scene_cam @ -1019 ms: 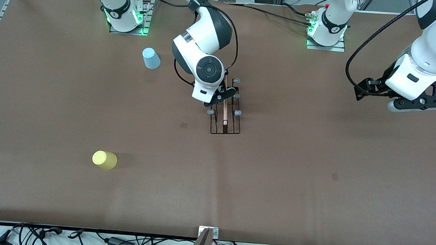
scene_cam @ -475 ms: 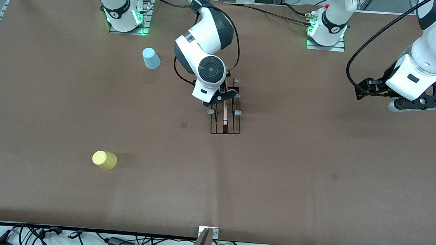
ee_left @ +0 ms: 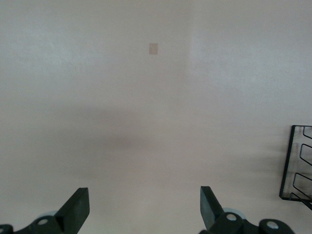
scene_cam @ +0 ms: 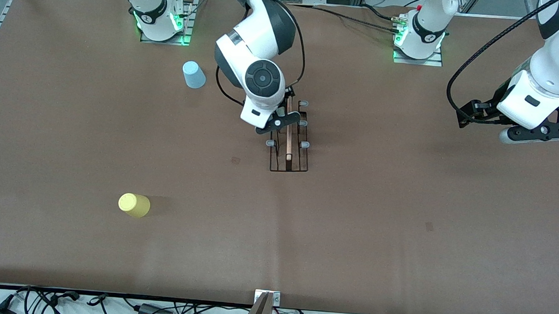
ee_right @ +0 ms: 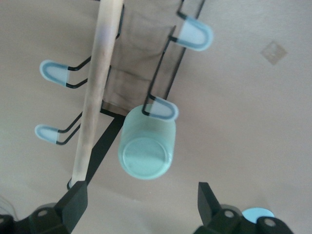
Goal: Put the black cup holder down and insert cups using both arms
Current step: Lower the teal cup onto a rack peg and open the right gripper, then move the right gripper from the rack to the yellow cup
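Observation:
The black cup holder (scene_cam: 288, 153) stands mid-table, its wooden rod (ee_right: 99, 87) running along the top. A sage green cup (ee_right: 146, 148) hangs on one grey-capped prong (ee_right: 162, 110), bottom toward my right wrist camera. My right gripper (ee_right: 141, 207) hovers open just above that cup and touches nothing; in the front view it (scene_cam: 275, 124) covers the holder's farther end and hides the green cup. A light blue cup (scene_cam: 194, 74) and a yellow cup (scene_cam: 134, 205) stand on the table toward the right arm's end. My left gripper (ee_left: 144, 209) waits open and empty.
The left arm's hand (scene_cam: 529, 133) hangs over bare table at the left arm's end; its wrist view catches the holder's edge (ee_left: 296, 165). Cables and power strips (scene_cam: 156, 309) line the table's front edge. A small dark mark (scene_cam: 235, 160) lies beside the holder.
My right gripper has opened, let go of the green cup on the prong, and drawn back a little toward its own base. The left arm has hardly moved.

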